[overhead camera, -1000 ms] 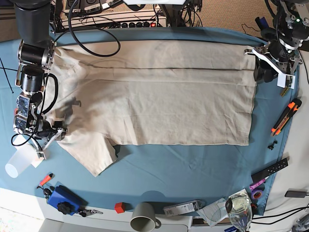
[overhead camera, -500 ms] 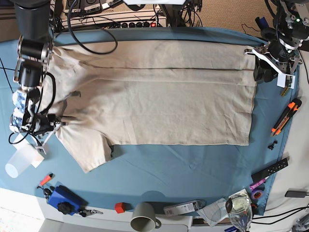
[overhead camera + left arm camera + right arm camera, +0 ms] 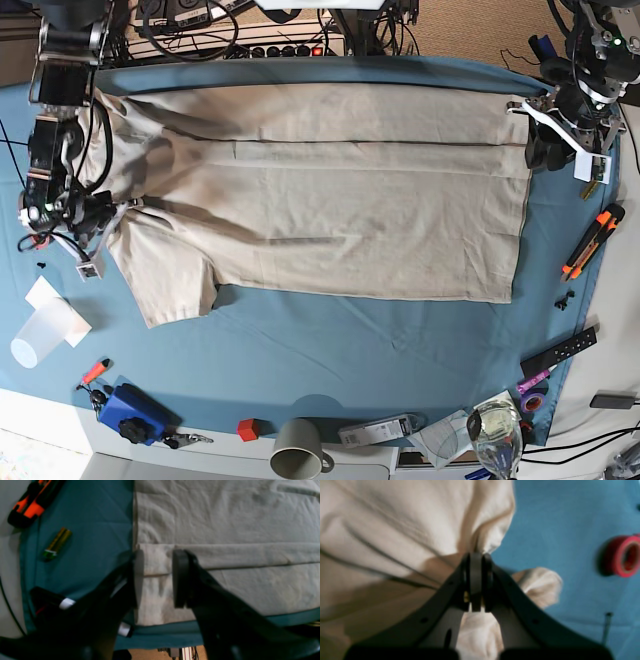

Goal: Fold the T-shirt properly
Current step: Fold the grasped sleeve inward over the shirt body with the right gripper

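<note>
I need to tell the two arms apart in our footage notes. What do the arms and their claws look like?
Both claws are matte black with flat, rounded pads. The left claw carries small white tags near its base. The right claw has small holes in its fingers. In the base view, both arms show black and metal segments with black cables and white brackets.

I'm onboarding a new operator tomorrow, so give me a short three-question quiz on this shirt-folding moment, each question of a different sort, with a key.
1. True or false: the right gripper is shut on a bunch of the large beige cotton T-shirt.
2. Multiple choice: the left gripper, jaws apart, sits over which part of the T-shirt? A) the ribbed collar B) a folded corner at the hem edge C) a short sleeve
3. Fill in: in the right wrist view, the round thing lying on the teal-blue table cloth is a roll of ___ tape.

Key: 1 true; 2 B; 3 red.
</note>
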Robot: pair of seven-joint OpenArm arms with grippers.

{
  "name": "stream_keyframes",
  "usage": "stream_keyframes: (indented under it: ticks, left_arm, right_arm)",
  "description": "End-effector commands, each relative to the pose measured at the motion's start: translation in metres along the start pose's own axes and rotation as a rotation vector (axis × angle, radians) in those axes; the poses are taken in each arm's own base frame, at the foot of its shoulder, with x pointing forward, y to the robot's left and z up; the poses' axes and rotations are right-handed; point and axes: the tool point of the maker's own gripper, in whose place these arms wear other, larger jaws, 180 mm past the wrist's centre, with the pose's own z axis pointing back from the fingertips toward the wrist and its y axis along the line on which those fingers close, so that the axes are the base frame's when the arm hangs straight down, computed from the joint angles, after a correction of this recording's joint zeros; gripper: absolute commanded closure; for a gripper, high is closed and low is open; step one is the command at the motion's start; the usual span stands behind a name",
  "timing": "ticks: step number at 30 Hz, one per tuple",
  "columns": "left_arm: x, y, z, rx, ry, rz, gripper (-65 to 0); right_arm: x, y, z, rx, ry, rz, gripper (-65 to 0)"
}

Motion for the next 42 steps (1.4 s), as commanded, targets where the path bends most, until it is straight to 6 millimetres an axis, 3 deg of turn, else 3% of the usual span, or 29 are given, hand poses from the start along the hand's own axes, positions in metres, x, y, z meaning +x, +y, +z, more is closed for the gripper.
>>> stream_keyframes:
  ticks: [1, 4, 8, 10, 15, 21, 30, 37, 42]
  left_arm:
    - [0.011, -0.001, 0.003, -0.005, -0.042, -0.015, -20.5]
    - [0.012, -0.001, 0.003, -0.005, -0.049, -0.015, -20.5]
    - [0.012, -0.001, 0.003, -0.005, -0.048, -0.015, -20.5]
    - [0.012, -0.001, 0.003, -0.005, -0.048, -0.015, -20.5]
    - [0.012, -0.001, 0.003, -0.005, -0.048, -0.016, -20.5]
    - [0.012, -0.001, 0.003, -0.005, -0.049, -0.015, -20.5]
    - [0.012, -0.001, 0.003, -0.005, -0.048, -0.015, -20.5]
    - [0.012, -0.001, 0.003, -0.005, -0.049, -0.015, -20.5]
    - [0.012, -0.001, 0.003, -0.005, -0.048, -0.015, -20.5]
  right_arm:
    - [0.02, -0.021, 0.014, -0.057, -0.063, -0.002, 0.0]
    - [0.024, -0.027, 0.019, -0.065, -0.086, -0.022, 0.0]
    - [0.024, -0.026, 0.019, -0.055, -0.086, 0.008, -17.9]
    - [0.024, -0.026, 0.019, -0.056, -0.087, 0.007, -22.2]
    - [0.037, -0.028, 0.022, -0.057, -0.141, -0.018, -22.2]
    - [0.098, -0.06, 0.044, -0.215, -0.405, 0.009, -22.2]
    - [0.112, -0.094, -0.001, -0.113, -0.353, -0.181, -22.2]
    - [0.123, -0.059, -0.034, 0.069, -0.324, -0.237, -22.1]
    - [0.114, -0.027, -0.062, 0.115, -0.283, -0.235, -22.1]
